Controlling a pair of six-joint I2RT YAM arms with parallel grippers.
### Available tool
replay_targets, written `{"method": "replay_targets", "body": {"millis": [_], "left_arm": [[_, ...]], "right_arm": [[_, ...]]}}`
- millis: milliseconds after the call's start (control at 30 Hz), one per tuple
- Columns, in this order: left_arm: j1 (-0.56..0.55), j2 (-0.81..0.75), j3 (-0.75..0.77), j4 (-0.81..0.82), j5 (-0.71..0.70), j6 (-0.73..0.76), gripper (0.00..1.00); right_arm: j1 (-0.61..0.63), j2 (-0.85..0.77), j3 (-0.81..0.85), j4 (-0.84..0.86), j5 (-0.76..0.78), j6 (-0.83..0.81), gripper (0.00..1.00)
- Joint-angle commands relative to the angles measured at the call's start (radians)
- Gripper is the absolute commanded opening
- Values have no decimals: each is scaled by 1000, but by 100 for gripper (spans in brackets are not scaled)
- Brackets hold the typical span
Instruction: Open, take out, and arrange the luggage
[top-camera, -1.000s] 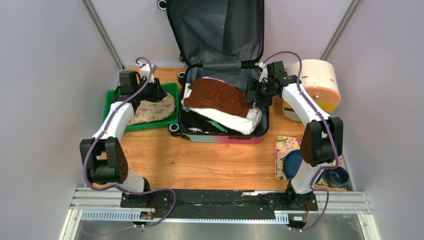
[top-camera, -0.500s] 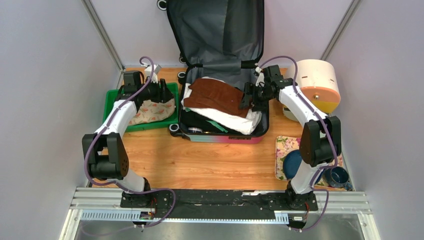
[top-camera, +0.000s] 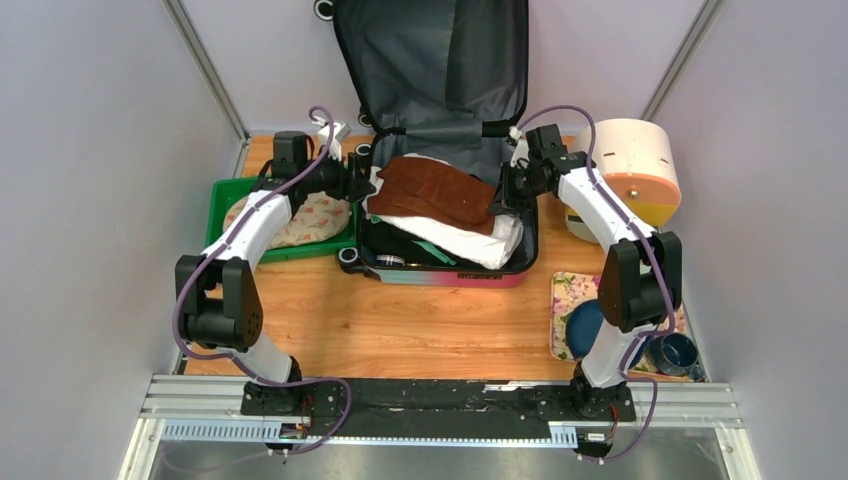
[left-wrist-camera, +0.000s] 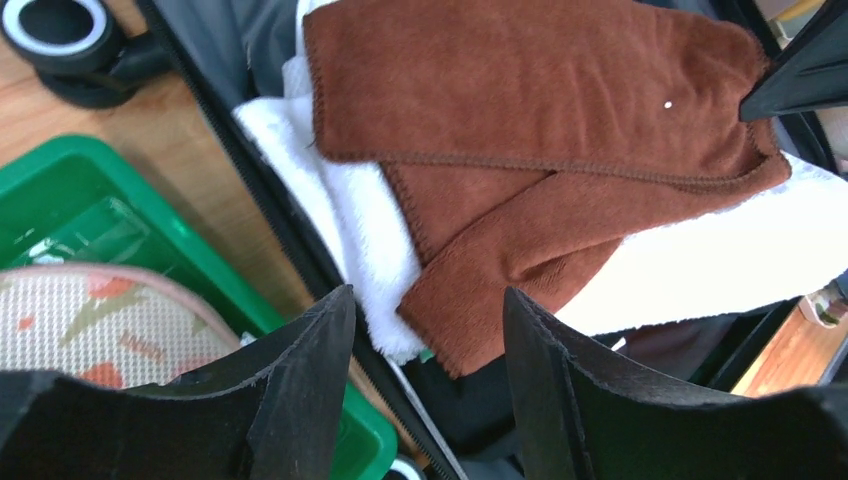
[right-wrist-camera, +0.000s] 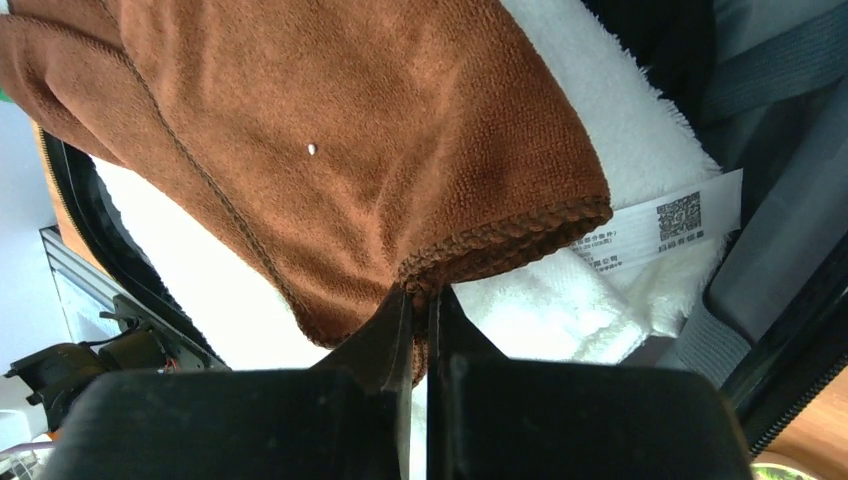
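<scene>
The luggage (top-camera: 440, 272) lies open on the table, its dark grey lid (top-camera: 430, 60) propped against the back wall. A folded brown towel (top-camera: 435, 190) rests on a white towel (top-camera: 455, 240) inside. My left gripper (top-camera: 362, 185) hovers open at the luggage's left rim, and in the left wrist view its fingers (left-wrist-camera: 428, 295) frame a corner of the brown towel (left-wrist-camera: 540, 130) without touching it. On the other side, my right gripper (top-camera: 500, 195) is shut on the brown towel's right edge. The right wrist view shows the hem (right-wrist-camera: 500, 235) pinched between the closed fingers (right-wrist-camera: 420, 295).
A green tray (top-camera: 290, 255) holding a floral pouch (top-camera: 300, 220) sits left of the luggage. A cream-and-orange round container (top-camera: 632, 170) stands at the back right. On a floral mat (top-camera: 565, 290) at the front right are a blue dish (top-camera: 585, 325) and a dark cup (top-camera: 678, 352).
My left gripper swung right from over the green tray to the luggage's left rim and opened wider. My right gripper closed on the brown towel's right edge.
</scene>
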Motion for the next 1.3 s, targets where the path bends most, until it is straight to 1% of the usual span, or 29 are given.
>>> {"method": "replay_targets", "body": {"millis": [0,200,300,500,667,733,900,1033,1133,1167,1233,1267], "left_arm": [[-40,34,86,18,21,-28,65],[-107,89,151,15,27,-94,66],[-138,114,166,26,-11,-132,66],[-184,150,174,37,-59,-183,66],[-207,183,169,43,-146,-263,64],[-210,206,171,61,-143,-307,64],[-219,259,200,69,-149,-356,64],[-219,276,197,132,-114,-410,65],[-219,267,175,214,-105,-456,65],[-219,266,163,269,-100,-467,65],[-225,267,172,284,-106,-473,62],[-228,281,184,265,-106,-468,61]], "right_arm": [[-18,-38,40,-51,2,-52,0],[-72,-66,21,-118,5,-112,0],[-90,-77,11,-125,51,-130,0],[-113,-95,-9,-134,58,-139,0],[-115,-97,-23,-132,63,-144,0],[-115,-97,-22,-129,62,-144,0],[-115,-90,-11,-128,62,-143,0],[-115,-95,-17,-128,62,-146,0],[-113,-97,-22,-128,60,-146,0],[-115,-98,-22,-128,60,-144,0],[-113,-98,-19,-126,60,-146,0],[-113,-100,-17,-128,62,-146,0]]}}
